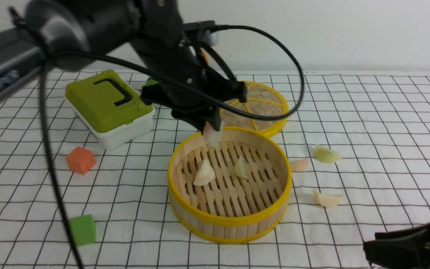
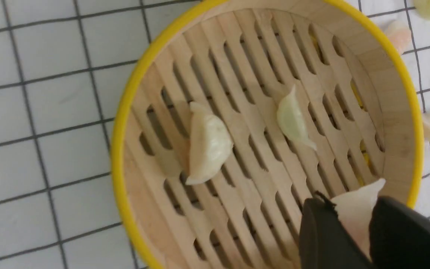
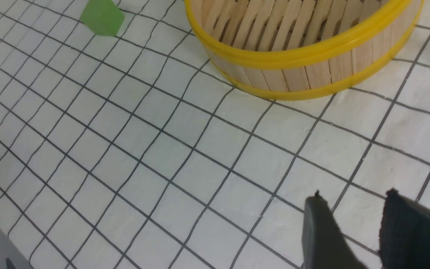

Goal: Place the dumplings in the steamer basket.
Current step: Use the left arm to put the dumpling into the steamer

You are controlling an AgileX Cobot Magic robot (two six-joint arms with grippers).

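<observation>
The steamer basket (image 1: 230, 224) (image 2: 120, 123) (image 3: 297, 56) stands mid-table with a white dumpling (image 1: 204, 173) (image 2: 208, 145) and a pale green dumpling (image 1: 240, 168) (image 2: 293, 121) on its slatted floor. My left gripper (image 1: 212, 131) (image 2: 353, 209) hangs over the basket's far rim, shut on a whitish-pink dumpling (image 1: 212, 136) (image 2: 357, 207). Three more dumplings lie on the cloth right of the basket: pinkish (image 1: 300, 164), green (image 1: 326, 154), white (image 1: 328, 199). My right gripper (image 3: 353, 203) is open over bare cloth near the front right; in the front view its black fingers show at the bottom right.
A flat woven lid (image 1: 265, 104) with yellow spokes lies behind the basket. A green-lidded white box (image 1: 108, 106) sits at the back left. An orange foam cube (image 1: 80, 160) and a green foam cube (image 1: 83, 229) (image 3: 102, 16) lie left of the basket.
</observation>
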